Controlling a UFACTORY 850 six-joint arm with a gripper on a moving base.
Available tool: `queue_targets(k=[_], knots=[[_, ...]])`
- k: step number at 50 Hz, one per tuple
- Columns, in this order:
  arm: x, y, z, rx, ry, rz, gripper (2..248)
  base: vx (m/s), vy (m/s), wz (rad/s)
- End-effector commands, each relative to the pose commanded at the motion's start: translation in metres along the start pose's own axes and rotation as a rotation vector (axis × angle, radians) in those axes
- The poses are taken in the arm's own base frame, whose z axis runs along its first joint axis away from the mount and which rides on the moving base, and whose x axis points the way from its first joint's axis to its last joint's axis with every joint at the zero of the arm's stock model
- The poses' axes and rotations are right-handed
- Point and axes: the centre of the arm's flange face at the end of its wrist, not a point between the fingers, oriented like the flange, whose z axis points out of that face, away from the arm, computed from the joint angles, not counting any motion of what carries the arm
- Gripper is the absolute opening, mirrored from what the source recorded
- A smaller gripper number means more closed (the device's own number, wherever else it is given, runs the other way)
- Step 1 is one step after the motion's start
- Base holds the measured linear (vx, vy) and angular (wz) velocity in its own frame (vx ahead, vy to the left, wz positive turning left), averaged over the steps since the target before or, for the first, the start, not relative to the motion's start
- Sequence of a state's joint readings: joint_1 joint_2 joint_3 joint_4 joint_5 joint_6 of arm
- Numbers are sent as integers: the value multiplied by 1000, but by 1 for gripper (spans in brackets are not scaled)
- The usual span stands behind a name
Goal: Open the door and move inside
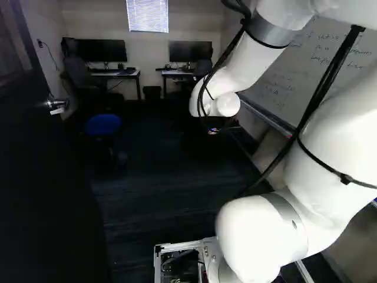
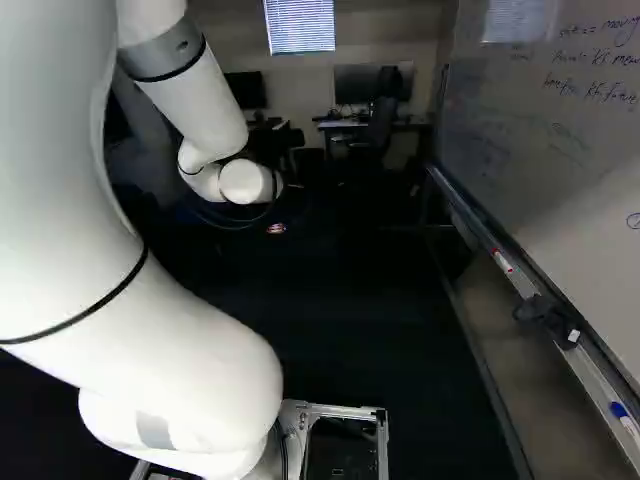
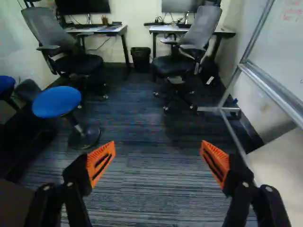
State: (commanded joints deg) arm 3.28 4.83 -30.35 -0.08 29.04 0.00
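The dark door (image 1: 47, 177) stands swung open along the left of the left base view, its silver lever handle (image 1: 57, 105) on the side facing the room. Beyond the bent white arm, the gripper (image 1: 217, 130) shows only dimly at the arm's end, to the right of the door and apart from it. In the wrist view the gripper (image 3: 157, 163) is open, its orange pads wide apart with only striped carpet showing between them. The doorway's frame is not clearly visible.
A blue stool (image 3: 57, 101) stands ahead on the door's side. Farther back are office chairs (image 3: 78, 61), desks (image 3: 97, 29) and a bin (image 3: 140, 57). A whiteboard (image 2: 560, 150) with its tray and metal stand (image 3: 232, 110) lines the right side.
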Motion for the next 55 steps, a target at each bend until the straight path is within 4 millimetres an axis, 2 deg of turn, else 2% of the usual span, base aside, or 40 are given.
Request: queue_targets(k=[55], knots=[[0, 0, 0, 0, 0, 0, 247, 183, 5, 2]])
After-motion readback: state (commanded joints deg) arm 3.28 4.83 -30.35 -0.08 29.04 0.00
